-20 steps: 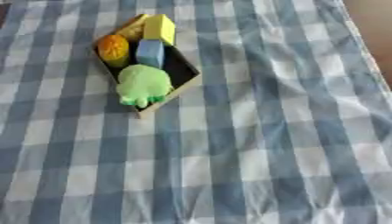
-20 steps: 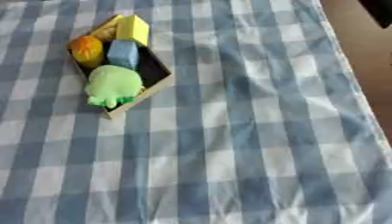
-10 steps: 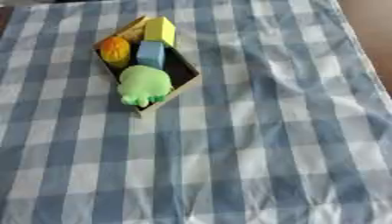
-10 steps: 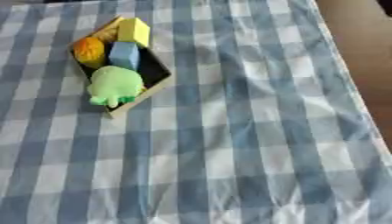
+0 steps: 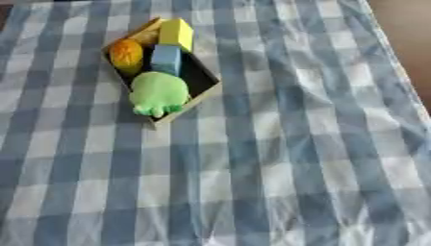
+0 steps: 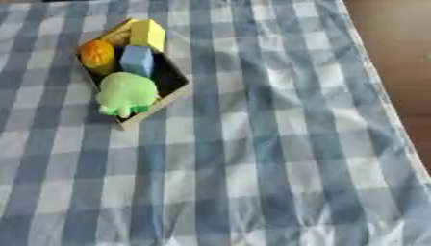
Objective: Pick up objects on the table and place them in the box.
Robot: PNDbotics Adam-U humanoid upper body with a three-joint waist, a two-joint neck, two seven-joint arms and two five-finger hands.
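A small open box with tan walls and a dark inside lies at the upper left of the table, turned askew. Inside it sit a green soft toy at the near end, a light blue block, an orange round thing and a yellow block at the far end. The green toy hangs a little over the box's near rim. Neither of my hands shows in either view.
A blue and white checked cloth covers the table, with soft wrinkles at the right. The table's right edge runs along brown floor. No other loose object lies on the cloth.
The whole picture has shifted slightly, so the camera has moved. The box and its contents keep their places on the cloth.
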